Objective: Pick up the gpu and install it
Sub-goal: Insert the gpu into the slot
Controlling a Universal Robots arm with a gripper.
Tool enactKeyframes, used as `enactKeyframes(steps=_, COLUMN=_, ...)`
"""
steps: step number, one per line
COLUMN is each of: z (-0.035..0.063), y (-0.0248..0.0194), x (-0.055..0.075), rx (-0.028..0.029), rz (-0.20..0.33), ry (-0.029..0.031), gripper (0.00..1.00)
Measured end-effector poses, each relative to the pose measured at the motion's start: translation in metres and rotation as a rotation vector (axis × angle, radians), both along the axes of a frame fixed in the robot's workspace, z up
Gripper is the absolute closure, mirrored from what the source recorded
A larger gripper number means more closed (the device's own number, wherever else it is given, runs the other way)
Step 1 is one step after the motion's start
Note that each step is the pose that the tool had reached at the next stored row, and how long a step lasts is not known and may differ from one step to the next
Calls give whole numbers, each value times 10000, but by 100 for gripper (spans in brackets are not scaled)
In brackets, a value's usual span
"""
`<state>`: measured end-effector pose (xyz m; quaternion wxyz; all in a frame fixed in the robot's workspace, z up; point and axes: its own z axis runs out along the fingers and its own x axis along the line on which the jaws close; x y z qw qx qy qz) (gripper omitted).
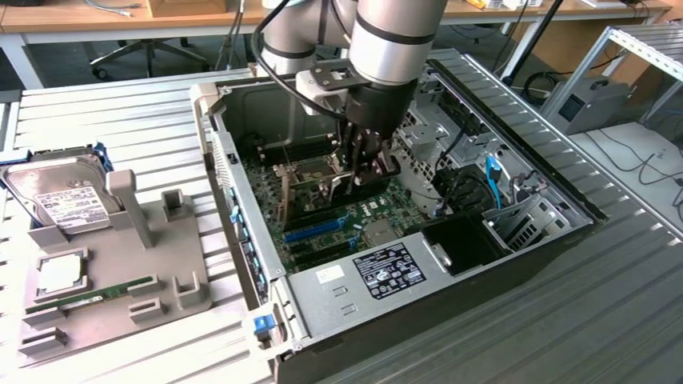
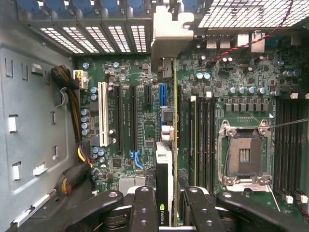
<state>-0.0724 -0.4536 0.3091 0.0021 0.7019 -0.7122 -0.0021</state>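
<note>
My gripper (image 2: 169, 194) is shut on the gpu (image 2: 164, 164), which I see edge-on between the two dark fingers (image 2: 145, 208). The card hangs upright over the green motherboard (image 2: 212, 96), and its grey metal bracket (image 2: 166, 34) reaches toward the slotted rear wall of the case. It lines up beside the blue expansion slot (image 2: 162, 94); I cannot tell whether its edge touches the board. In the exterior view the gripper (image 1: 366, 164) is deep inside the open computer case (image 1: 353, 280), with the gpu (image 1: 376, 170) dark under it.
Black memory slots (image 2: 203, 135) and the open CPU socket (image 2: 244, 154) lie beside the card. A cable bundle (image 2: 72, 101) runs along the case wall. Outside the case, a grey holder (image 1: 160, 264) carries a hard drive (image 1: 64, 196) and a green RAM stick (image 1: 91, 296).
</note>
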Motion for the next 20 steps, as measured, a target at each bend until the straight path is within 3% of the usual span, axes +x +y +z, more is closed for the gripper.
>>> enactKeyframes(steps=13, z=-188, y=0, x=-99, rx=23, rz=136, ry=-183, gripper=73)
enactKeyframes(steps=20, z=-209, y=0, x=-128, rx=25, rz=157, ry=-200, gripper=73)
